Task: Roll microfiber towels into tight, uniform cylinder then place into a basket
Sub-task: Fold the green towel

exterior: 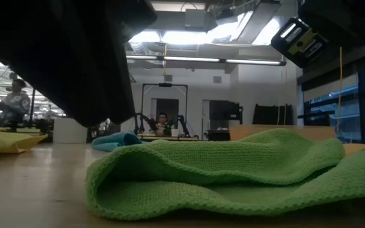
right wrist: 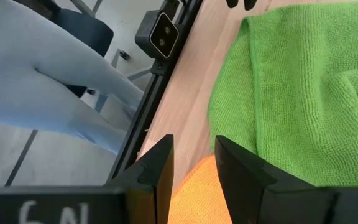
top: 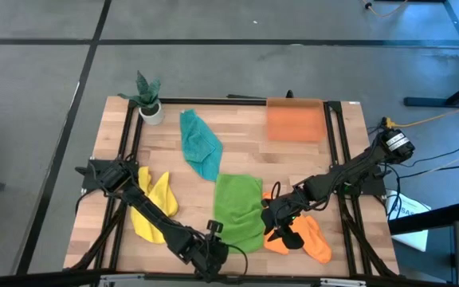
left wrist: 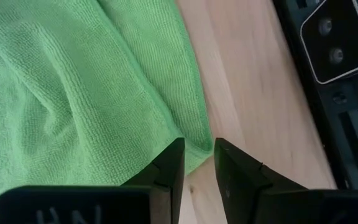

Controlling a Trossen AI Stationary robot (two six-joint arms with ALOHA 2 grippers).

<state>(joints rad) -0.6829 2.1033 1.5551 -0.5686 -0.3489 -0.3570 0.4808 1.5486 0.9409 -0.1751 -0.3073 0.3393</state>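
Lying rumpled near the front middle of the wooden table, the bright green towel had both grippers at its near corners. The left gripper sat low at the towel's front left corner, its two dark fingers parted by a narrow gap with the cloth's corner lying right at their tips; whether they had actually pinched the fabric could not be told. The right gripper was at the towel's right edge, just above the orange towel, which lay crumpled at the front right of the table, touching the green one. Its fingers likewise stood a little apart, with orange cloth and bare wood showing between them and nothing clearly held. The yellow towel lay bunched at the front left, partly under the left arm, and the teal towel lay loose toward the back, just behind the green one. The basket rested at the back right of the table, well apart from the towels, and a small potted plant stood at the back left corner. Beyond the table, in the low view, a seated person showed far off.
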